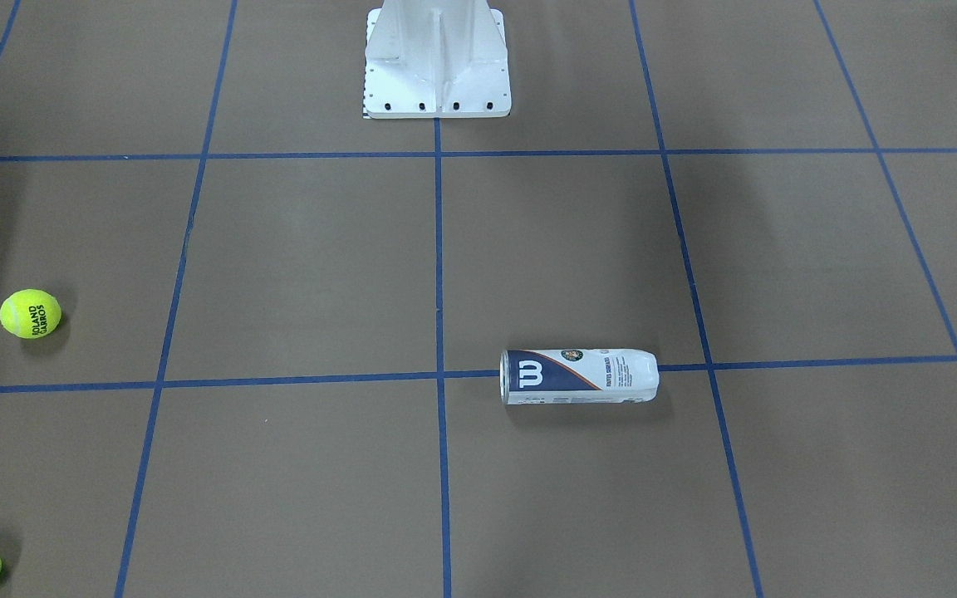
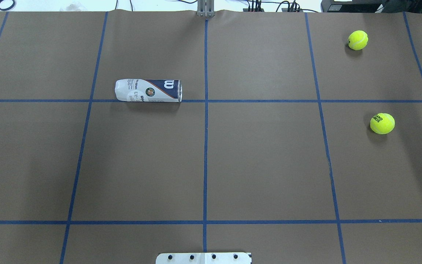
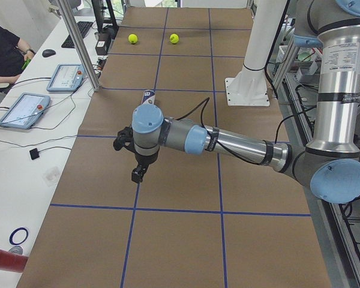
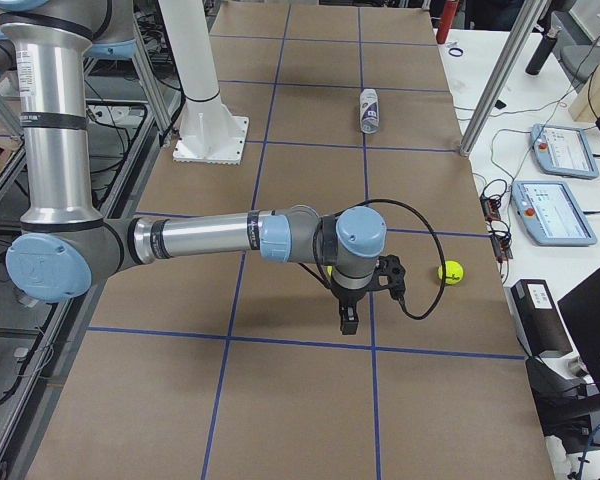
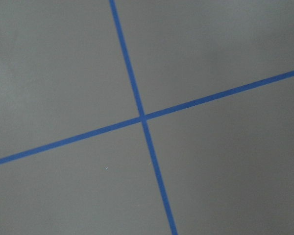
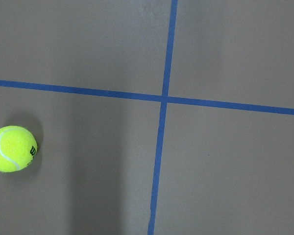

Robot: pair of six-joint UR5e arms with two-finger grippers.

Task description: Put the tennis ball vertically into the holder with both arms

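Both jaws open, holder (image 1: 580, 376) on its side

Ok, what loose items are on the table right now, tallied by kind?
Tennis balls: 2
Holder, lying on its side: 1
Total: 3

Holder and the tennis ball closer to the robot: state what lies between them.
Overhead view: only bare table and blue tape lines between holder and ball.
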